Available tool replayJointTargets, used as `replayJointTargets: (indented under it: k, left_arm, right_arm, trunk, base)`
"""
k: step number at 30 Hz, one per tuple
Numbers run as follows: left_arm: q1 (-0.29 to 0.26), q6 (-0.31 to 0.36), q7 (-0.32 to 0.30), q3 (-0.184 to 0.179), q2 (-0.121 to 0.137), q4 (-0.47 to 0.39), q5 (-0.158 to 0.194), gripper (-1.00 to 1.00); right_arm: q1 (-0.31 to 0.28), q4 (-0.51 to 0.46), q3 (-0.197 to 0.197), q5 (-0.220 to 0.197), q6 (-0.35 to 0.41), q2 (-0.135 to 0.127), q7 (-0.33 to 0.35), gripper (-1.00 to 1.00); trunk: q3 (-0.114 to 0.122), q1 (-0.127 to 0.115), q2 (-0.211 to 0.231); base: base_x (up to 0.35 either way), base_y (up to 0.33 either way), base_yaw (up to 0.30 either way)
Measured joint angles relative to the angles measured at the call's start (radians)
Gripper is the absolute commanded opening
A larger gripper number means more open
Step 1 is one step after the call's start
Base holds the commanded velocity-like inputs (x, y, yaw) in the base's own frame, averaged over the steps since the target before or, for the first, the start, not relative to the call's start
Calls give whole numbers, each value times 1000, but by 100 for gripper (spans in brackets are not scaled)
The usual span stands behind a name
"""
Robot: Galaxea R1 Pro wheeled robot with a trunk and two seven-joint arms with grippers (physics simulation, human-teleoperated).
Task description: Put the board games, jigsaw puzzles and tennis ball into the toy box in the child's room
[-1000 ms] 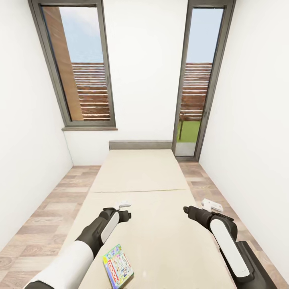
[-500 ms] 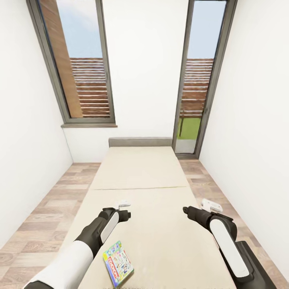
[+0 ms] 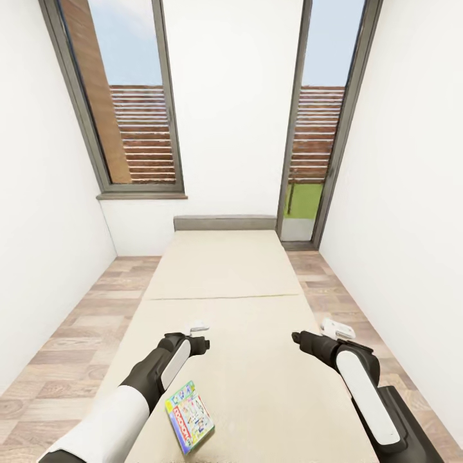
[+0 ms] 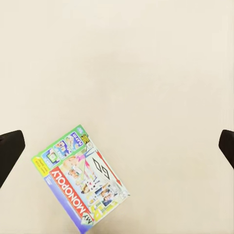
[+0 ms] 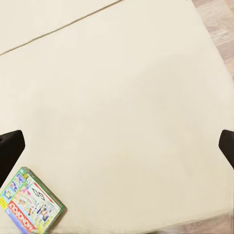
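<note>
White walls close in a narrow room with a wood-plank floor [image 3: 77,321], a tall window [image 3: 132,103] at the far left and a glazed door [image 3: 318,122] at the far right; a long beige bed [image 3: 225,270] runs down the middle toward a grey headboard [image 3: 225,222]; both arms reach forward above the mattress, the left claw [image 3: 198,335] and the right claw [image 3: 307,335] well apart from each other; a single board game [image 3: 189,418], a colourful Monopoly box, lies flat on the bed near its foot, close beside the left forearm and behind the left claw, nearer the robot than either claw; in the left wrist view the board game [image 4: 81,179] lies on the bare mattress below the claw, between the two dark fingertips [image 4: 9,153] that sit at opposite edges, so the left claw stands wide with nothing in it; in the right wrist view the board game [image 5: 30,202] lies off toward one finger's side, apart from the claw, whose fingertips [image 5: 9,151] also sit far apart, wide and empty; a seam [image 3: 222,298] crosses the bed ahead of both claws.
</note>
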Motion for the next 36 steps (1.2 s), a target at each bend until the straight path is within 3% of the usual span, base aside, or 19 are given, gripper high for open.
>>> replayJointTargets:
  k: [4,7,12,14,16,18,20,23,27,36]
  left_arm:
    - [0,0,0,0,0,0,0,100]
    - [0,0,-1,0,0,0,0,100]
    - [0,0,-1,1,1,0,0,100]
    - [0,0,-2,1,1,0,0,100]
    - [0,0,-2,1,1,0,0,100]
    - [0,0,-2,0,2,0,1,100]
    - [0,0,-2,0,2,0,1,100]
    - [0,0,-2,1,2,0,1,100]
    - [0,0,-2,0,2,0,1,100]
    - [0,0,-2,0,2,0,1,100]
  right_arm:
    - [-1,-6,-2,-10,62,1,12,100]
    - [-1,-8,-3,-32,90,0,77,100]
    - [1,-11,-31,-62,106,-19,374,100]
    - [12,-12,-96,-71,110,-43,619,100]
    - [17,-12,-133,-84,113,-57,730,100]
    - [28,-12,-196,-88,117,-87,934,100]
    - [37,-12,-236,-87,118,-108,1060,100]
    - [45,-12,-268,-84,119,-126,1168,100]
    - [50,-12,-287,-83,119,-136,1229,100]
    - [52,-12,-292,-82,117,-138,1249,100]
  trunk:
    - [-6,0,0]
    - [-11,0,0]
    - [-19,0,0]
    - [-22,0,0]
    - [-25,0,0]
    - [-28,0,0]
    - [-31,0,0]
    - [-36,0,0]
    - [-43,0,0]
    - [-58,0,0]
  base:
    - [0,0,0]
    - [0,0,0]
    - [0,0,0]
    - [0,0,0]
    - [0,0,0]
    - [0,0,0]
    - [0,0,0]
    - [0,0,0]
    - [0,0,0]
    - [0,0,0]
